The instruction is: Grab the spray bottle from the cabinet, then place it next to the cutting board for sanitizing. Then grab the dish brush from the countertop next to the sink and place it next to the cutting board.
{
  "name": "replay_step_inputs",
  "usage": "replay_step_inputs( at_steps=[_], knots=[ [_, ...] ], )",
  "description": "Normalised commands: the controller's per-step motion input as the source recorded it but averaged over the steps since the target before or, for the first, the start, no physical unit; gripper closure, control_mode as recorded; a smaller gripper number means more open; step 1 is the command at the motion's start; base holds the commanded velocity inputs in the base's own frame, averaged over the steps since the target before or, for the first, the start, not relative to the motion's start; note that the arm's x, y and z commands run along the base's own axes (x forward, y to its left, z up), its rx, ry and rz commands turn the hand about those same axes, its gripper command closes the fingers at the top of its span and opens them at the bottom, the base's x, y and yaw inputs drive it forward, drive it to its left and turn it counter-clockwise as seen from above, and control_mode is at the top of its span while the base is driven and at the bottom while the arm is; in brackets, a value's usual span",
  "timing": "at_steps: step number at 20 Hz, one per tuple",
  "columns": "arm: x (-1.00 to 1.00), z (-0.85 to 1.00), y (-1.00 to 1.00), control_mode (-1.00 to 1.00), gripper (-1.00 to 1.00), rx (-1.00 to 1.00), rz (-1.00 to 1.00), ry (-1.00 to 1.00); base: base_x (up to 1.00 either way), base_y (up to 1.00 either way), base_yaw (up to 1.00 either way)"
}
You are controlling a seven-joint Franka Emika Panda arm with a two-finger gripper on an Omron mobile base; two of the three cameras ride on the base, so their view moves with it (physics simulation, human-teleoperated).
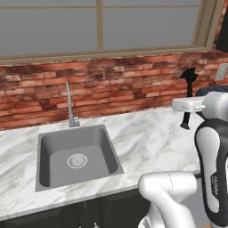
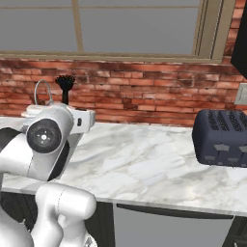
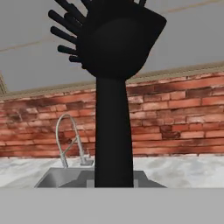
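Closest to the hand camera, the dish brush (image 3: 114, 87) stands upright, its handle rising from the bottom centre of the frame and its bristled head at the top. The jaws are closed narrow on the lower handle, holding the brush clear of the worktop (image 1: 147, 138). In the left base view the brush (image 1: 189, 95) sits at the right edge, head up against the brick wall (image 1: 111, 89), with the sink (image 1: 78, 156) and faucet (image 1: 70, 107) at centre left. In the right base view the brush head (image 2: 64, 84) shows at upper left above the arm, and a dark toaster (image 2: 222, 137) stands at the right.
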Motion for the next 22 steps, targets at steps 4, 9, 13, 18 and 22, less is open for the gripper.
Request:
replay_step_inputs(
  at_steps=[4,9,13,18,22],
  knots=[
    [-0.25,0.07,0.00,1.00,1.00,0.01,0.00,-0.04,-0.75,0.08,0.02],
    [0.00,0.00,0.00,1.00,1.00,0.00,0.00,0.00,-0.99,0.78,0.25],
    [0.00,0.00,0.00,1.00,1.00,0.00,0.00,0.00,-0.40,1.00,0.50],
    [0.00,0.00,0.00,1.00,1.00,0.00,0.00,0.00,0.00,0.52,0.75],
    [0.00,0.00,0.00,1.00,1.00,0.00,0.00,0.00,0.02,-0.02,0.96]
  ],
)
